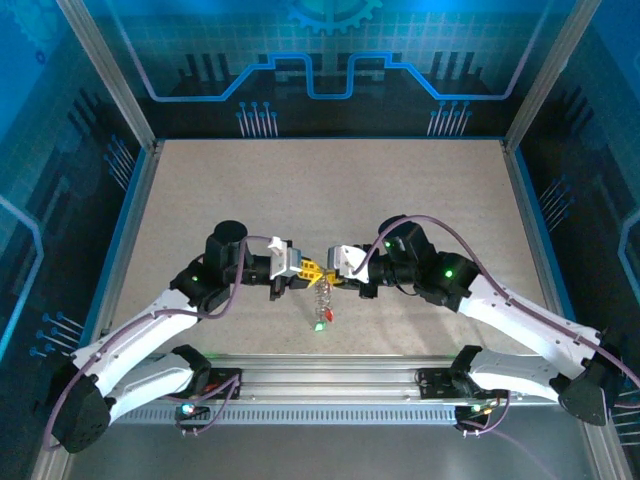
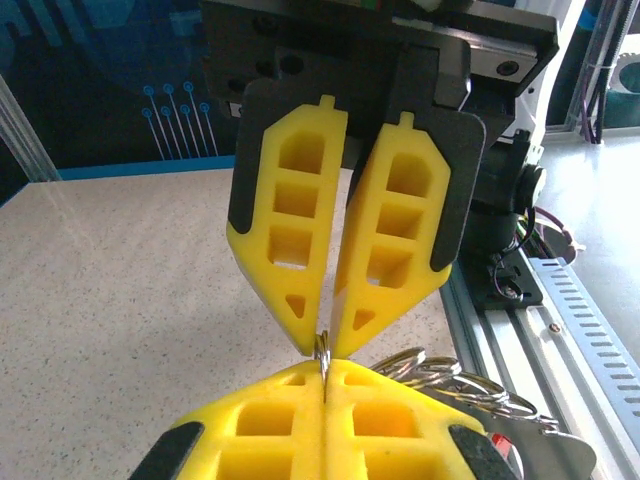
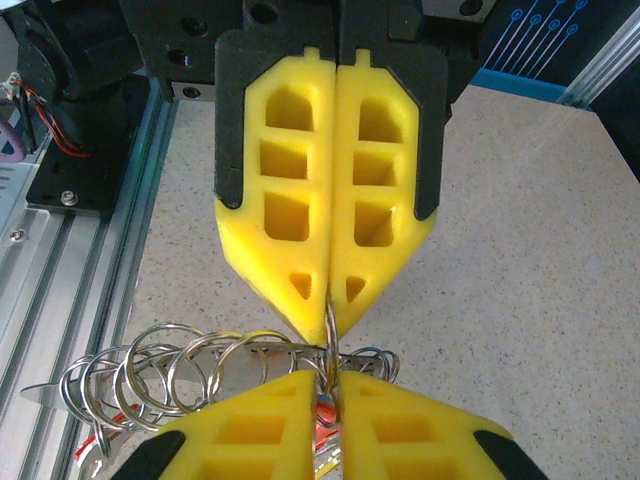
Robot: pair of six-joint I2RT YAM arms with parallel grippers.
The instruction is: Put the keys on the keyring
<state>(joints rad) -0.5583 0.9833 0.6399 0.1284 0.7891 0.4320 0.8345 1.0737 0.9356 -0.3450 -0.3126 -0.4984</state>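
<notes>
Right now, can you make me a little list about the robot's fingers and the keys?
left fingers: shut on the keyring
right fingers: part open around the same keyring, tip to tip with the left
silver rings: linked bunch trailing from the fingertips toward the arm bases
tags: red and green, at the bunch's end
table: speckled beige, underneath

A speckled beige table (image 1: 320,190) has an aluminium rail (image 1: 330,390) along its near edge and a blue circuit-patterned wall (image 1: 420,40) at its far side.
</notes>
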